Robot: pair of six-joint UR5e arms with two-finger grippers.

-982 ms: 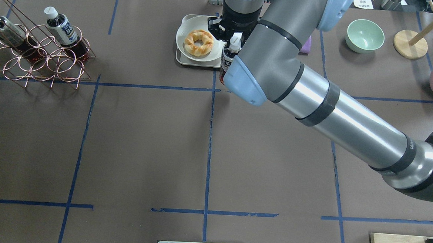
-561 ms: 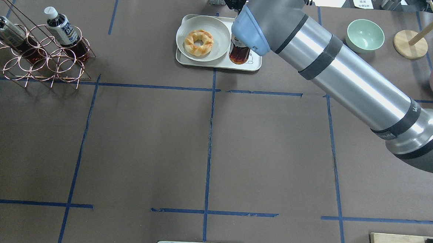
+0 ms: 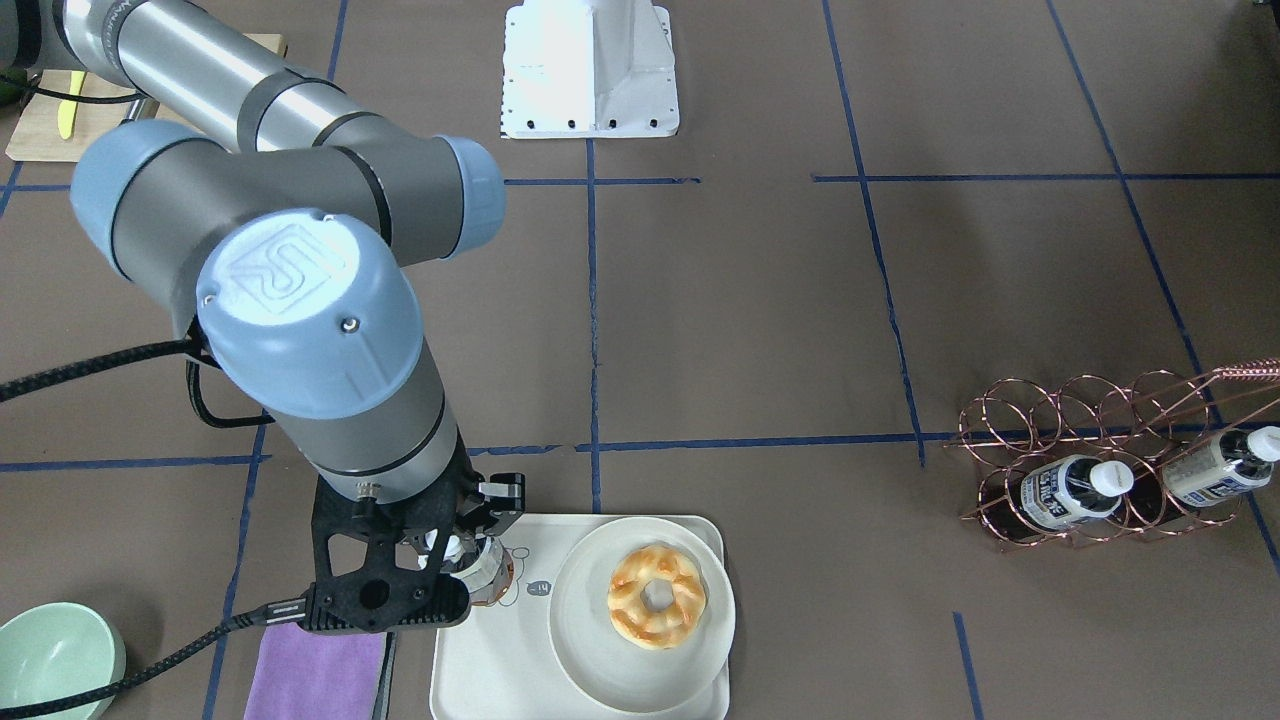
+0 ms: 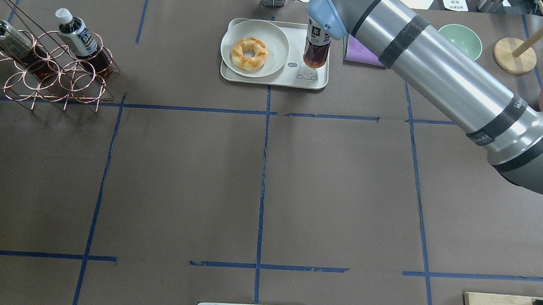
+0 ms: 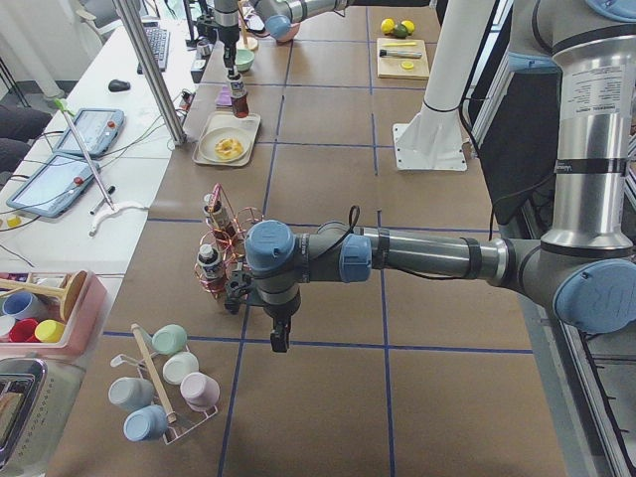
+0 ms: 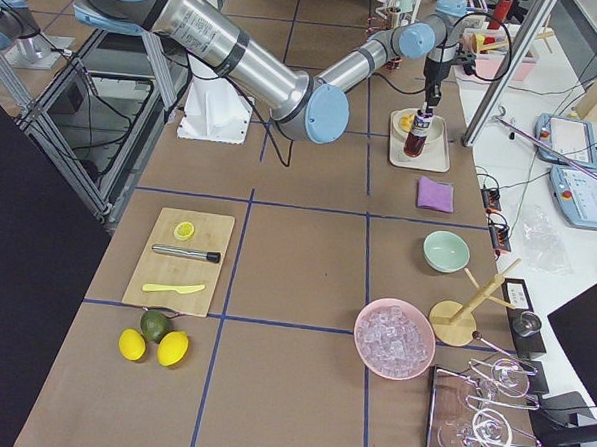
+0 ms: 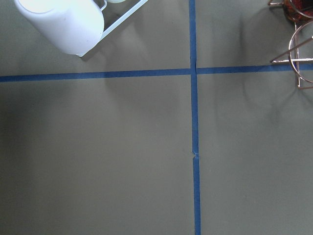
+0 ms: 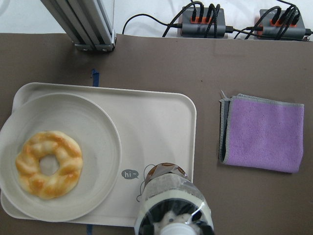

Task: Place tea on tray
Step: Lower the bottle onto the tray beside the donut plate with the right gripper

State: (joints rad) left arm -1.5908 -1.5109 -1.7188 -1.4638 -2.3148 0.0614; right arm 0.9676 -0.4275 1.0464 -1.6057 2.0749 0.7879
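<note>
The right gripper point(image 3: 465, 555) seems to be clamping the tea point(image 4: 316, 48) at its neck, so that the bottle is hanging upright. Just below, its base is touching or almost touching the tray point(image 4: 280, 80), in the bare part beside the plate point(image 4: 277, 36), clear of the doughnut point(image 4: 249, 53).

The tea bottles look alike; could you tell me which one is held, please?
The tea over the tray, beside the doughnut plate; it is held, while the other two bottles stand upright in the copper rack.
</note>
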